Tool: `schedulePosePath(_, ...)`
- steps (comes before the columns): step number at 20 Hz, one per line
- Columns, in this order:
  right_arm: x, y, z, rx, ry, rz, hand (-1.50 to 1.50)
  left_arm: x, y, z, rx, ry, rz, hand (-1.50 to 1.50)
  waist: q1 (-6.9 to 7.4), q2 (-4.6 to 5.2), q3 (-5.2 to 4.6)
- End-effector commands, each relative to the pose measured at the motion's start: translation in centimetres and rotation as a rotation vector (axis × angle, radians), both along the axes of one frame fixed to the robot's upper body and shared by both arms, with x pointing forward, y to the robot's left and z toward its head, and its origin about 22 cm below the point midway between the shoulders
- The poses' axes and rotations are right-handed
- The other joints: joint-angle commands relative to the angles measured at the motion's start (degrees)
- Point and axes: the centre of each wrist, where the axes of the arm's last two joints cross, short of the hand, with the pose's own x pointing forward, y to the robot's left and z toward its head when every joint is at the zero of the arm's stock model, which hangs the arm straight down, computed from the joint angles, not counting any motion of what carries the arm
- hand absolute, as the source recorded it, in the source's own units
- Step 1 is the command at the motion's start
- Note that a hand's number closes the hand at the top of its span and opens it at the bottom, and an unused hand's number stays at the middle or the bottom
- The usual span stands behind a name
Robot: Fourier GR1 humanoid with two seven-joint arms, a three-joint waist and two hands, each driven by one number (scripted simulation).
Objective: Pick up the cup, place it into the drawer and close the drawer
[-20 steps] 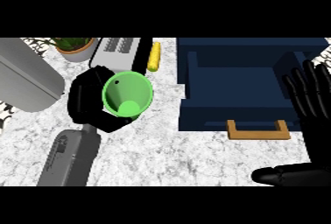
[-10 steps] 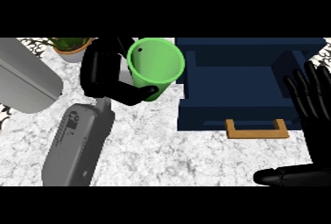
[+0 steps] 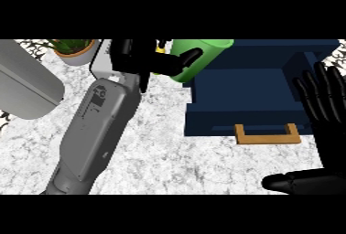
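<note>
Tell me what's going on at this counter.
The left robot hand is curled round the green cup, holding it at the far left corner of the open blue drawer; the cup is not yet inside. The drawer's tan handle faces the robot. The right robot hand rests open at the view's right edge, fingers up.

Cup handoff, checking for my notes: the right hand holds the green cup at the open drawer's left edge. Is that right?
No. The head view shows the left hand, not the right, curled round the green cup at the open drawer's left edge. The right hand rests open at the view's right.
</note>
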Motion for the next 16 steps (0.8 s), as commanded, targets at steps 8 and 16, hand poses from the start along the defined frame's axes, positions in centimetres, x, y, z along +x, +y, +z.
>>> schedulePosePath(8,1.2,-0.7,-0.2,-0.015,-0.003,0.014,-1.50,2.5,-5.1,0.6,0.094,0.055,0.050,1.50,-0.86,0.21,0.01)
schedulePosePath(16,1.4,-0.7,0.3,-0.012,-0.012,0.030,-1.50,3.8,-7.0,0.2,0.117,0.091,0.061,1.50,-2.29,0.54,0.03)
